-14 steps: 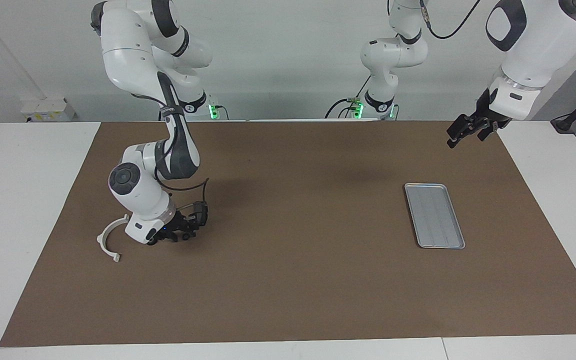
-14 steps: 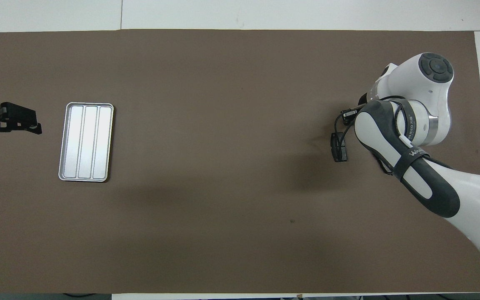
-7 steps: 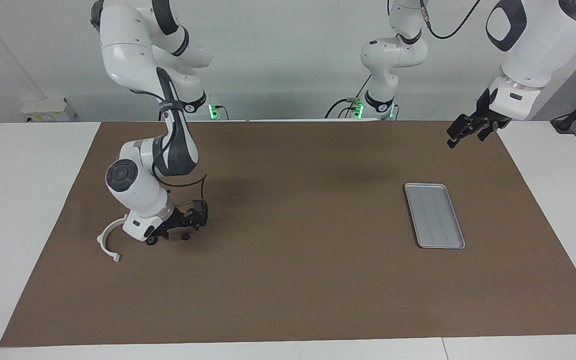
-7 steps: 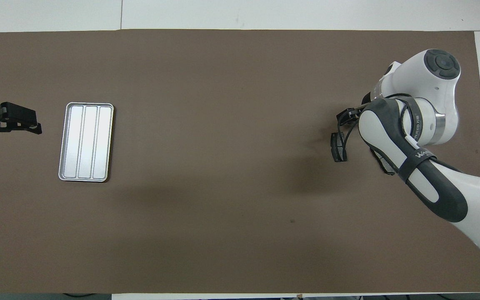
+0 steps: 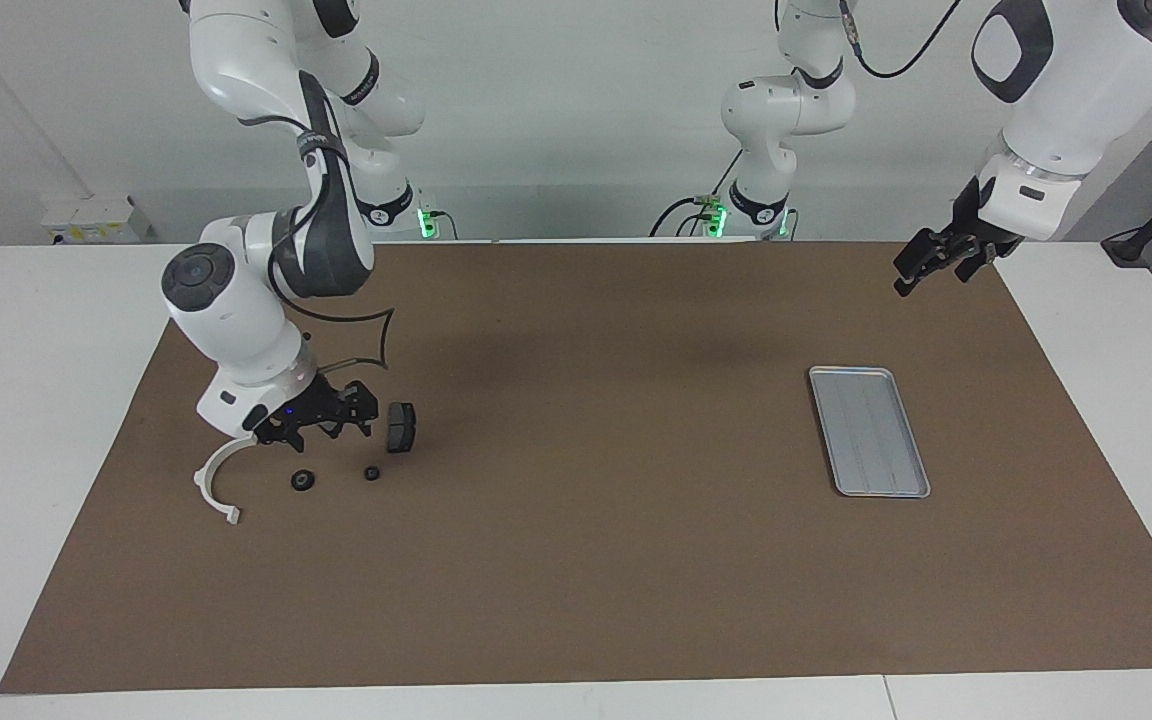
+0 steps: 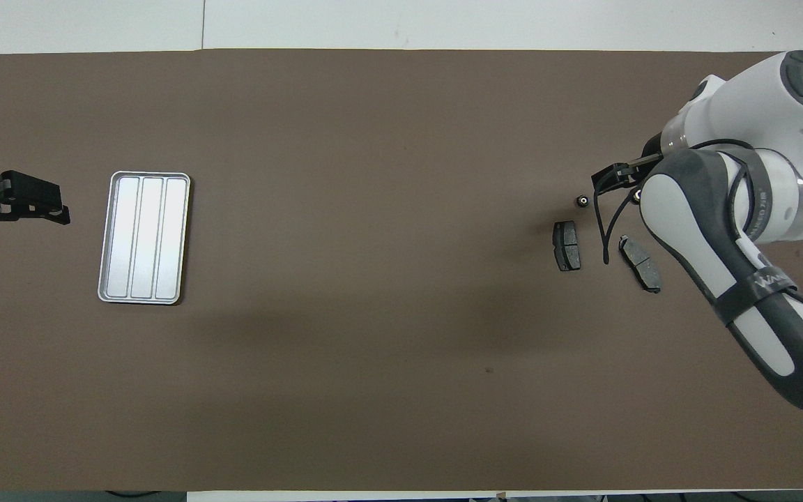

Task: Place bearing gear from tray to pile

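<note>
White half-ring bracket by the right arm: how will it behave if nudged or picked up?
The white half-ring bracket is a thin open arc lying flat on the mat, so it probably slides or pivots rather than rolls. It looks like plastic, likely light. The open ends may flex slightly if squeezed across the gap.

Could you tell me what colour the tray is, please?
Silver-grey metal tray with lengthwise ridges; clearest in the overhead view.

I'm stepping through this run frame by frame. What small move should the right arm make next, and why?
Probably lift the right gripper clear of the pile. It is open and holds nothing, two small round parts lie on the mat beside the white bracket, and the tray looks empty.
</note>
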{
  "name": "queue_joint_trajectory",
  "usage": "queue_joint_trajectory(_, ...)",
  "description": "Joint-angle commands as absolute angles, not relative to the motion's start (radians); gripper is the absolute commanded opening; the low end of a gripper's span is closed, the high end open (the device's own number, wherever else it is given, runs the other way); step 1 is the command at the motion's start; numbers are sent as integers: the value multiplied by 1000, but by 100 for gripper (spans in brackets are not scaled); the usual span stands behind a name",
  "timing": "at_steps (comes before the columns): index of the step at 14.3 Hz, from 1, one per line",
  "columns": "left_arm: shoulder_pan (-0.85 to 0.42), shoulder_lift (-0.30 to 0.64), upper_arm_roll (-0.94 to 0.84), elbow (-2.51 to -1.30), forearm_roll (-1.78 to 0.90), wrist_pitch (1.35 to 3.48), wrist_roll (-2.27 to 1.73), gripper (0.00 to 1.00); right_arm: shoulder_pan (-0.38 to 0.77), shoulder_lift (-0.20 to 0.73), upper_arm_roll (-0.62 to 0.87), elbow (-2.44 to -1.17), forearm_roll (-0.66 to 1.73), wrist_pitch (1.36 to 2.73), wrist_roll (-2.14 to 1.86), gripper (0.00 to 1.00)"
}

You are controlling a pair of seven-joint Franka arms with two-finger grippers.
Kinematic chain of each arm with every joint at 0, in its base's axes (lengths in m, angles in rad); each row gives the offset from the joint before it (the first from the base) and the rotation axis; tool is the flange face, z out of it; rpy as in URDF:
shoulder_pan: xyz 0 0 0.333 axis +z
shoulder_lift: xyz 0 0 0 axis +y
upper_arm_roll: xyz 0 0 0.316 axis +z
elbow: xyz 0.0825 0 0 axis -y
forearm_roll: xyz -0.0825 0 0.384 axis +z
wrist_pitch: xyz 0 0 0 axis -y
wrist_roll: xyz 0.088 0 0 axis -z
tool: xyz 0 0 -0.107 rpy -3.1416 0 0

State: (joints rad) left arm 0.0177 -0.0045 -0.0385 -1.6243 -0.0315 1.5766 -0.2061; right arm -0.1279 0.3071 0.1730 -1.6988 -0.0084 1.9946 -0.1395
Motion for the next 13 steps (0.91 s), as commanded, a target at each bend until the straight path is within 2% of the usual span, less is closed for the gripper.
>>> queue_joint_trajectory(1,14,-15,-34,-1631,-49,1574,-202,100,-163,258,163,-1634,-35,1867,-118,100)
queue_joint_trajectory(7,14,-15,-34,-1631,-49,1574,-202,100,-226,56,153,-1637,-43,1671,-98,100)
queue_joint_trajectory(13,14,-14,-34,-1631,-49,1575,-202,100,-224,-21,152,-1667,-32,1611,-87,100)
